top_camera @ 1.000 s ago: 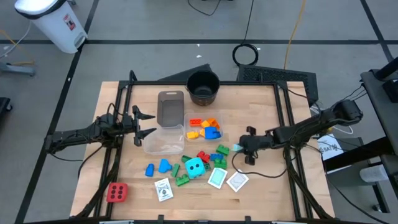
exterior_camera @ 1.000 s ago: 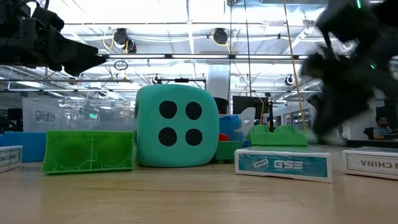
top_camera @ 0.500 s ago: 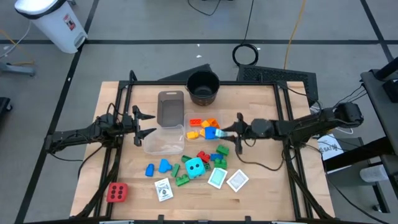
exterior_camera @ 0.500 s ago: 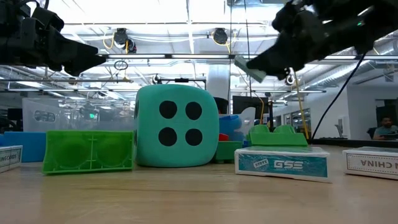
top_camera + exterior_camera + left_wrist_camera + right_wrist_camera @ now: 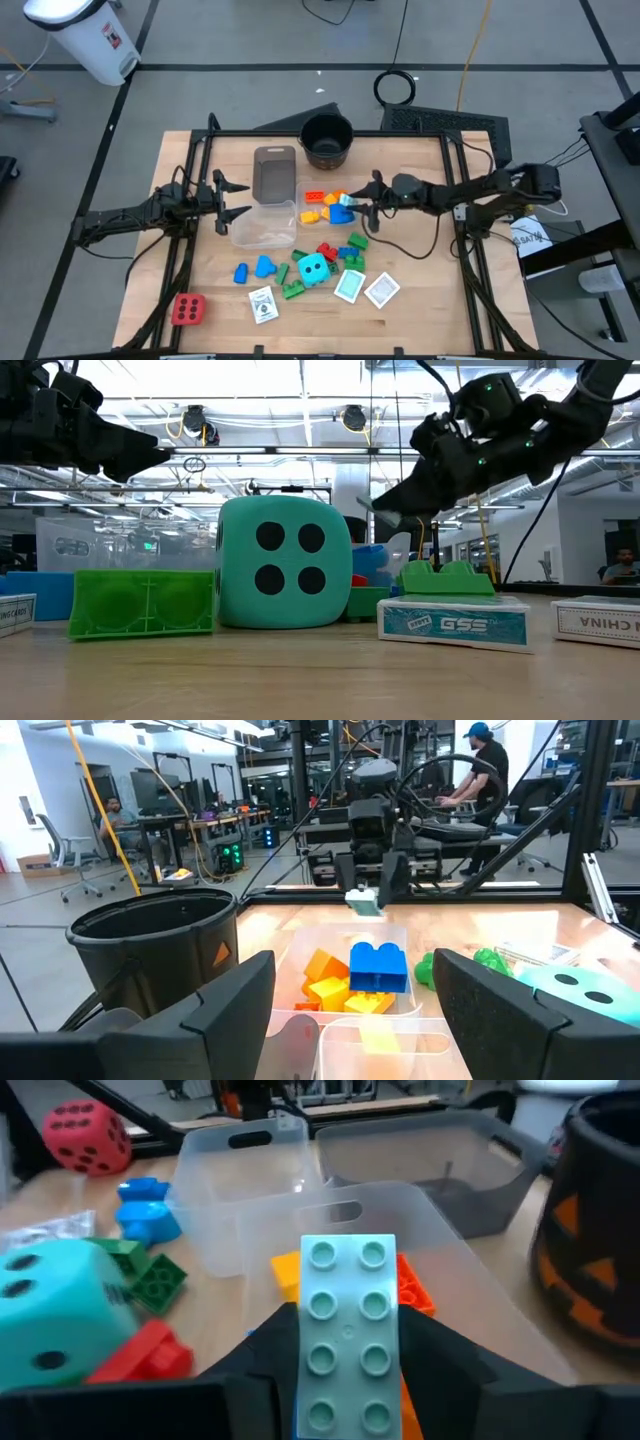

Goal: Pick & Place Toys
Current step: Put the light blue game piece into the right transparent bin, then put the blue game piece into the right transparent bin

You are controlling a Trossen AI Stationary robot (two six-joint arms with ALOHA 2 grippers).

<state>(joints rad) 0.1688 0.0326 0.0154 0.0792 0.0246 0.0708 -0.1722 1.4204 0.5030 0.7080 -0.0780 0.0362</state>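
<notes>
Pale teal plastic shows between the fingers of the right end effector (image 5: pixel 352 208): a small eight-stud block (image 5: pixel 348 1328), clamped by its long sides and held in the air over the right-hand clear tub (image 5: pixel 303 189), just right of the high view's centre. In the low view this end effector (image 5: pixel 385 510) hangs in the upper right of the frame, above the green block (image 5: pixel 447 577) and the teal-labelled card (image 5: pixel 456 624).

That tub holds orange and yellow blocks (image 5: pixel 327 200) and a blue block (image 5: pixel 342 212). A second clear tub (image 5: pixel 263 226) sits just left of it, a grey tub (image 5: pixel 274 172) above that, and the black round pot (image 5: pixel 326 138) stands at the upper centre of the bench (image 5: pixel 420 290).

Below the tubs, loose toys lie on the wood: the cyan dotted cube (image 5: pixel 314 268) with red blocks (image 5: pixel 327 250) and green blocks (image 5: pixel 293 289) round it, two blue blocks (image 5: pixel 255 269) to its left, a green block (image 5: pixel 357 241) to its upper right, and three white-bordered cards (image 5: pixel 365 289) in a row along the lower part. The red dotted cube (image 5: pixel 188 309) sits apart at the lower left.

The left end effector (image 5: pixel 226 201) waits at mid-left, just beside the left tub, its fingers apart and holding nothing.
</notes>
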